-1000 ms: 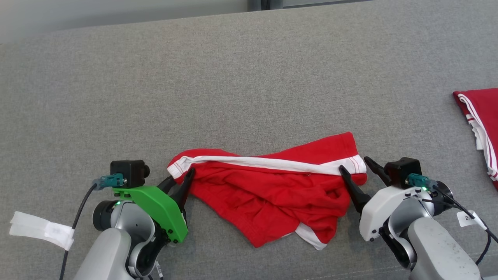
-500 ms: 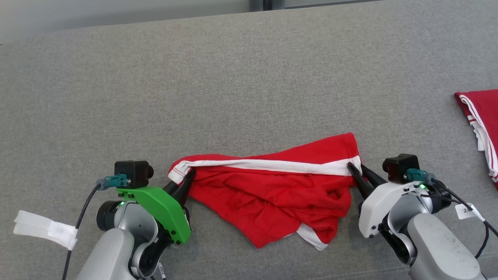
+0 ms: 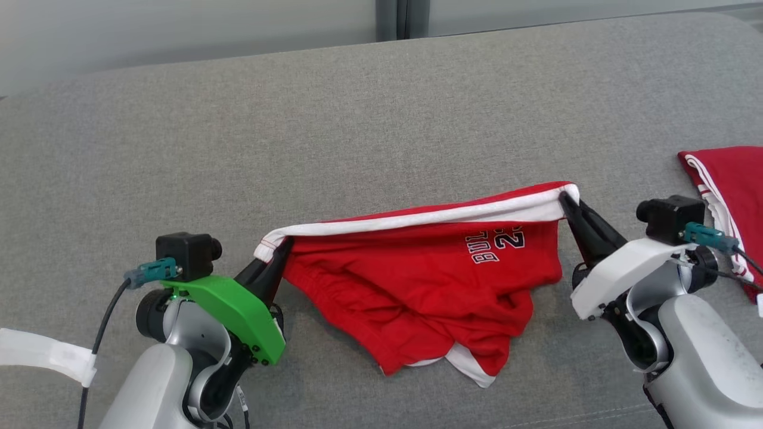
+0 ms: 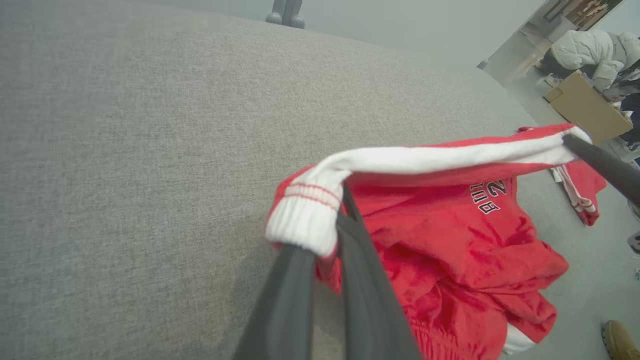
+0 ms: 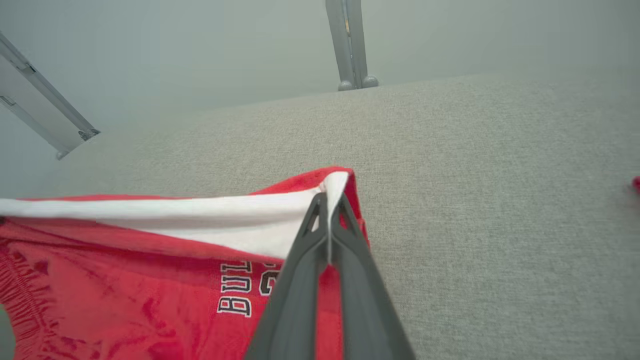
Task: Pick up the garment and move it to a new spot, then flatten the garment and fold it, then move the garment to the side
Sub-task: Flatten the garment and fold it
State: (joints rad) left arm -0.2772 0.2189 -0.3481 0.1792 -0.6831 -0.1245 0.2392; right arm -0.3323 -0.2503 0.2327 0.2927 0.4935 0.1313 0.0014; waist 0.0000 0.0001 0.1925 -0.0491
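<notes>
At the far left, a strip of white tape (image 3: 42, 353) is stuck to the left arm's cable. Next comes the left gripper (image 3: 285, 245). Its two dark fingers (image 3: 271, 267) are squeezed tight on the left end of the white band (image 3: 417, 217) of the red garment (image 3: 429, 286). In the left wrist view, the ribbed end of the band folds over the finger tips.

The garment is in the middle of the table, close to the robot, between the two grippers. Its band is pulled into a line from one gripper to the other, and the right end is higher. The red part hangs below the band in wrinkles. Its low part lies bunched on the table, with a bit of white trim at the bottom. Sideways letters (image 3: 495, 245) show near the right end.

Then comes the right gripper (image 3: 565, 201). It is pinched tight on the right corner of the band. In the right wrist view, its fingers are pressed together on the white edge.

At the far right, apart from all this, the other garment (image 3: 730, 190) lies on the table. It is red with white stripes.
</notes>
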